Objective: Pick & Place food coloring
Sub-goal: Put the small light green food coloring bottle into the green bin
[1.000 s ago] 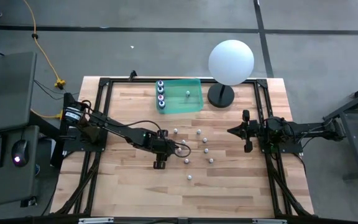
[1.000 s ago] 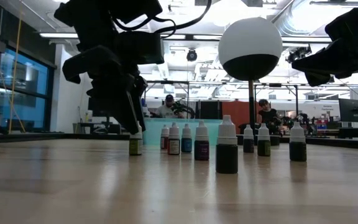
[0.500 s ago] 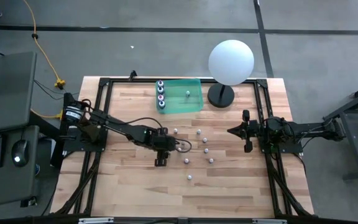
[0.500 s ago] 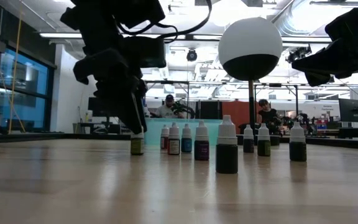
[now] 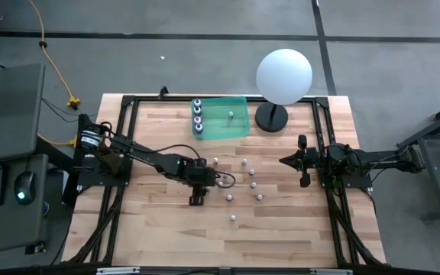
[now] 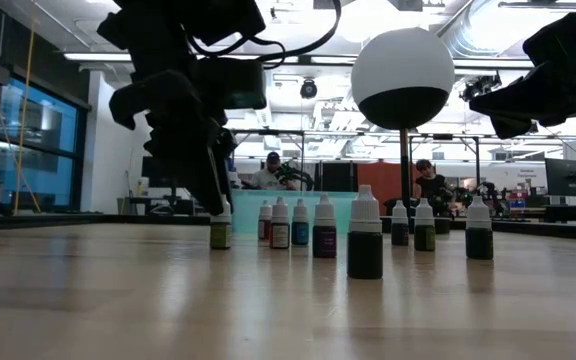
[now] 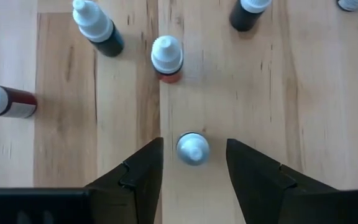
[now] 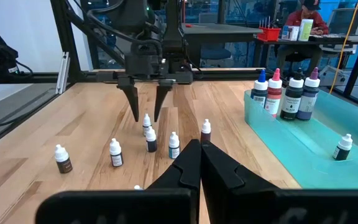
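Note:
Several tiny white-capped food coloring bottles (image 5: 252, 184) stand upright on their bases on the wooden table. In the left wrist view they show around (image 7: 167, 57), and in the low view as a row (image 6: 365, 238). My left gripper (image 5: 202, 176) points down, open, over one of them. Its fingers (image 7: 146, 169) stand on either side of that bottle's white cap (image 7: 192, 149) with a gap on each side. The right wrist view shows the same gripper (image 8: 146, 107) above that bottle (image 8: 146, 124). My right gripper (image 5: 284, 160) waits shut at the table's right side.
A teal tray (image 5: 237, 127) lies at the table's far edge. It holds a row of larger bottles (image 5: 197, 115) and one small bottle (image 5: 230, 115). A big white sphere on a black base (image 5: 284, 75) stands to its right. Bare wood lies toward the near edge.
My left gripper has stayed in place, open over the same small bottle. The bottles have not moved.

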Controlling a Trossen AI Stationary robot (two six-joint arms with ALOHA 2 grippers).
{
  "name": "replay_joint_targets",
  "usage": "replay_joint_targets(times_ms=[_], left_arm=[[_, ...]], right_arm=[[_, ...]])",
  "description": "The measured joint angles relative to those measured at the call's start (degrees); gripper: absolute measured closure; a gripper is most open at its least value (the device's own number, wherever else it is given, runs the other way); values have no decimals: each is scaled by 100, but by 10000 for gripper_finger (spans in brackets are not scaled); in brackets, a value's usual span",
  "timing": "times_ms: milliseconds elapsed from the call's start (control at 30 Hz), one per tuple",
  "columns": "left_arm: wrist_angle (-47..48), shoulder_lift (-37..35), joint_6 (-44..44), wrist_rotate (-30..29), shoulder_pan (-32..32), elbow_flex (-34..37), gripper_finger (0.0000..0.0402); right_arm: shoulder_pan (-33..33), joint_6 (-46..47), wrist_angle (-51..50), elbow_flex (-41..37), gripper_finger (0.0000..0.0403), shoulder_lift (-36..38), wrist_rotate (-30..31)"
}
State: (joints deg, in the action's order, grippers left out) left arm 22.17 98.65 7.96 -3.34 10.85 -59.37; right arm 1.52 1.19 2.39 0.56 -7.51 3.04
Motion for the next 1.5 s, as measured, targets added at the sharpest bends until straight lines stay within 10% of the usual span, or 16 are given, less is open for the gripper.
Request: replay_joint_targets(times_ms=[800, 1500], left_arm=[[-24, -2, 134, 143, 2, 0, 356], [437, -430, 283, -205, -4, -150, 359]], right_arm=[[-2, -2, 0, 0, 402, 0, 1], [-2, -1, 2, 1, 402, 2, 1]])
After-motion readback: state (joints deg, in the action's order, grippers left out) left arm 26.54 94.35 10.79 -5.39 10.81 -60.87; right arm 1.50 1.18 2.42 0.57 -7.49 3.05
